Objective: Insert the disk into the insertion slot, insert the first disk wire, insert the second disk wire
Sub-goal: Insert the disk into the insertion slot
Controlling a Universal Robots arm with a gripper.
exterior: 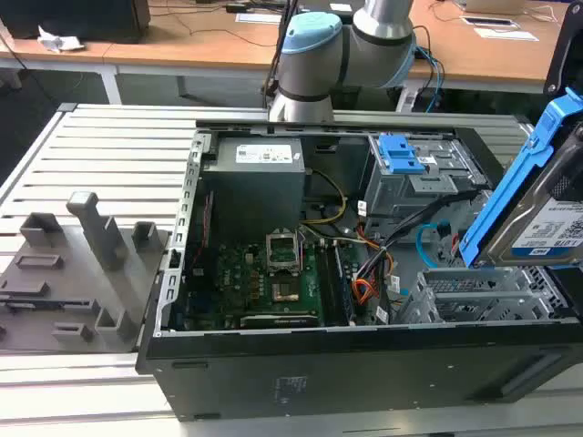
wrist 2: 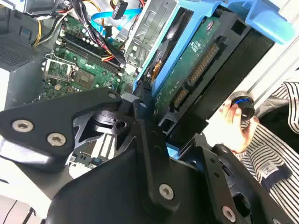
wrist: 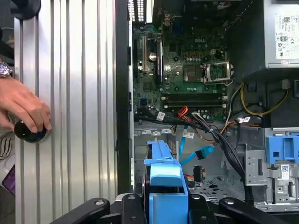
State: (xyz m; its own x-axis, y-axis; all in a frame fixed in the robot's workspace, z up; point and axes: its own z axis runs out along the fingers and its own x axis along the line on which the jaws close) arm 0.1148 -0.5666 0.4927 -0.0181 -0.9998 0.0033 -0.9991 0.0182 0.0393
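the end effector [wrist: 166, 207] clamps the disk [exterior: 551, 223] by its blue edges; in the exterior view it hangs tilted, the slot [exterior: 474, 289] near at its seven o'clock.

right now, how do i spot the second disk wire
In the open black computer case, look past the green motherboard toward the exterior view's right. The second disk wire curves beside the perforated grey insertion slot: flat and light blue, unlike the orange-red first disk wire.

End effector [wrist: 166, 207] on the bent arm [exterior: 364, 27] clamps the disk [exterior: 551, 218]
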